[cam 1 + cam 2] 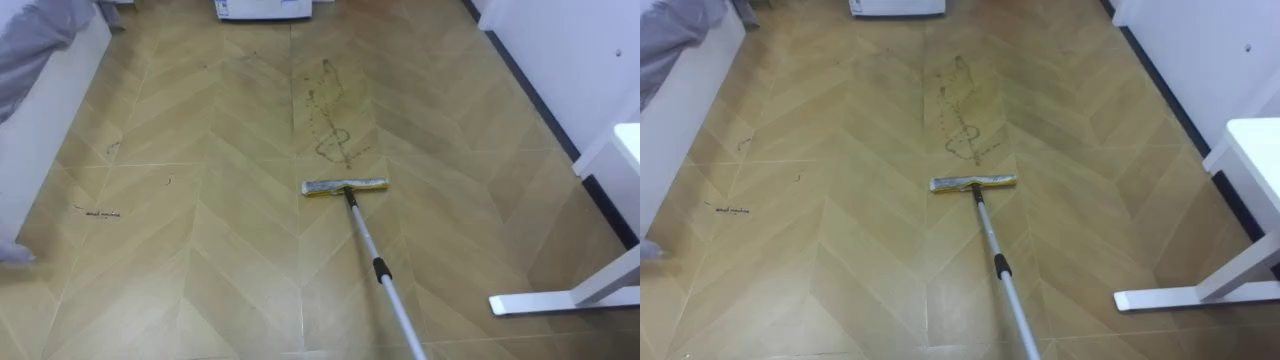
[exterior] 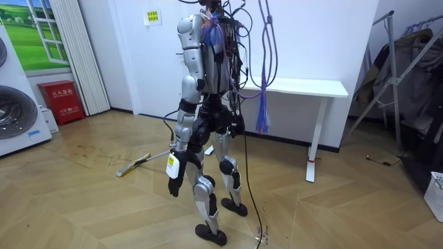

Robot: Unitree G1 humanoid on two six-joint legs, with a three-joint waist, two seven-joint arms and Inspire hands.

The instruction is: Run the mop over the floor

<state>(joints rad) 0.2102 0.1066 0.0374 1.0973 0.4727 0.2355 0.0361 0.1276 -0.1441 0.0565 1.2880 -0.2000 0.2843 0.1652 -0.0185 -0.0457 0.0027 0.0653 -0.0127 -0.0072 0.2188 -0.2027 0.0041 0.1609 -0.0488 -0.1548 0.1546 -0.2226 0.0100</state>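
Note:
A mop lies with its yellow-and-grey head flat on the wooden herringbone floor. Its silver handle runs back toward the lower right and out of the picture. Just beyond the head is a patch of dark scribbled dirt on the boards. In the room view the mop head rests on the floor ahead of the standing robot, and the handle passes behind its legs. My left hand hangs idle at my side, fingers relaxed, holding nothing.
A white desk stands against the wall on my right, its foot on the floor near the handle. White furniture with grey cloth lines the left. Small debris lies left. A washing machine and red box stand ahead.

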